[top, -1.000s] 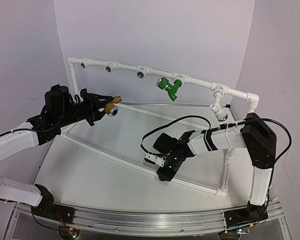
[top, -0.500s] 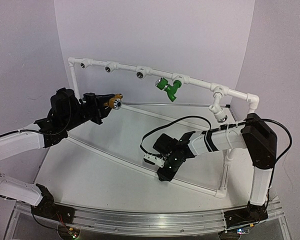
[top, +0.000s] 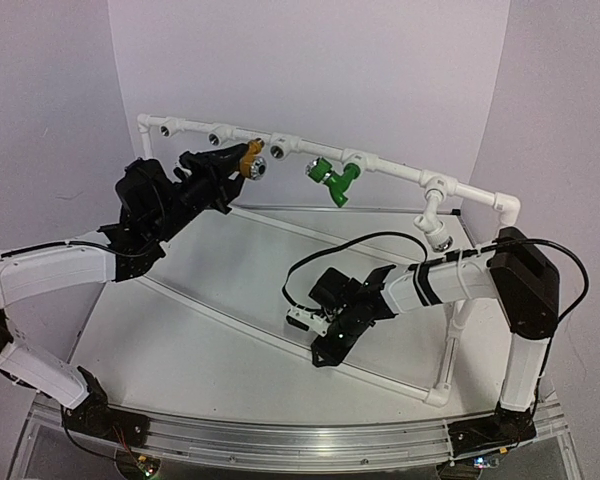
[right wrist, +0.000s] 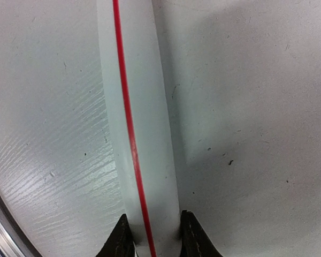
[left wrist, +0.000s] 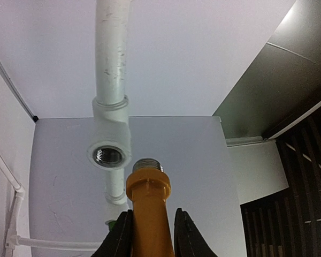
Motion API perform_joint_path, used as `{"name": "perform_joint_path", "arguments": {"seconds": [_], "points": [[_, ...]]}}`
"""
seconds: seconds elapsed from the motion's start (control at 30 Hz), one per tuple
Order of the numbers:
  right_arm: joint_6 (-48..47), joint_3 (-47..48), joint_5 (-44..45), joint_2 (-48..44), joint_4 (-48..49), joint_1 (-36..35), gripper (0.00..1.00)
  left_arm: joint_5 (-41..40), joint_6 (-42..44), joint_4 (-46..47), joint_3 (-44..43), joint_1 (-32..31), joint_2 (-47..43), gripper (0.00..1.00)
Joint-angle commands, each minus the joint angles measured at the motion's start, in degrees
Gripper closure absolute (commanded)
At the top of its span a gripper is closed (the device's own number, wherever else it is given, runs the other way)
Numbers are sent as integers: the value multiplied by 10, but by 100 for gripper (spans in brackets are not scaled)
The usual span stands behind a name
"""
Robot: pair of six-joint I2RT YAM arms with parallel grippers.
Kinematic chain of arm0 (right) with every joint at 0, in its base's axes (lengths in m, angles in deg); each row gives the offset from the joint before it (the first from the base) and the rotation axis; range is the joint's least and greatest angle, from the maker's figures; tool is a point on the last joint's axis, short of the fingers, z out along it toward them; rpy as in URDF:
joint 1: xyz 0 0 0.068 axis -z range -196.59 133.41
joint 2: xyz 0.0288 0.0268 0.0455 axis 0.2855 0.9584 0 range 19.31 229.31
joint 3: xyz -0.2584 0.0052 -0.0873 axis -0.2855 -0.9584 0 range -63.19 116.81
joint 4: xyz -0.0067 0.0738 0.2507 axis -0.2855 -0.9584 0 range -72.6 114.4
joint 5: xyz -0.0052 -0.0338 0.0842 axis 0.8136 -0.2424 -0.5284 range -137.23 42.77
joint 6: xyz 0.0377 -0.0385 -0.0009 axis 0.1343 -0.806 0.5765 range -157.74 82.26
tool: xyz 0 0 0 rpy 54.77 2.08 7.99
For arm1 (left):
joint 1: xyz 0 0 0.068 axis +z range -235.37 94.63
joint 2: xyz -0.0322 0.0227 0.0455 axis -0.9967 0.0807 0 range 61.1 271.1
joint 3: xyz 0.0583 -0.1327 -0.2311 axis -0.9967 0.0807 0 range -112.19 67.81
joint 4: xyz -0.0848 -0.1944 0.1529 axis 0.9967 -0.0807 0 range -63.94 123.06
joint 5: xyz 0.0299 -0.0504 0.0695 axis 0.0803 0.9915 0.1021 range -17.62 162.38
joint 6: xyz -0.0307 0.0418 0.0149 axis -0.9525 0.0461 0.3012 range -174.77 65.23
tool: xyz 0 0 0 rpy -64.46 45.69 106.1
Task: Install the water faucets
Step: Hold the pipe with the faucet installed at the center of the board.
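Observation:
My left gripper (top: 242, 162) is shut on the yellow-orange water faucet (top: 248, 154) and holds it up at the white pipe frame's top rail (top: 400, 170). In the left wrist view the faucet (left wrist: 148, 209) points its silvery threaded end (left wrist: 147, 164) just below and right of a threaded socket (left wrist: 108, 156), a little apart from it. The green water faucet (top: 332, 180) hangs from the top rail, right of the yellow one. My right gripper (top: 325, 348) is low on the table, shut on the frame's bottom pipe (right wrist: 136, 134), which has a red stripe.
The top rail carries dark round sockets (top: 167, 129) (top: 216, 138), and one (top: 442, 238) hangs on the right. The frame's bottom pipes (top: 210, 305) cross the white table (top: 180, 350) diagonally. A black cable (top: 350, 245) loops over the right arm.
The left arm has lifted the yellow faucet up and to the right, to the top rail. The right gripper has stayed on the bottom pipe, and the frame has shifted slightly.

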Motion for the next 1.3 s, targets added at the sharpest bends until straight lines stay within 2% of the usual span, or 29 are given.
{"name": "perform_joint_path", "arguments": {"seconds": [0.0,0.23,0.57,1.0,1.27], "points": [[47,27,-47,-22,3,8,100,23,24,78,-49,-3,48,100],[38,-5,-67,-47,6,24,100,-9,17,85,-29,-7,48,100],[40,6,-73,-30,6,25,100,-31,11,91,-14,-26,29,100],[35,16,-67,-23,-3,23,100,-59,4,91,-30,-26,44,100],[28,22,-63,-21,-8,16,100,-45,2,91,-47,-26,61,100]]}}
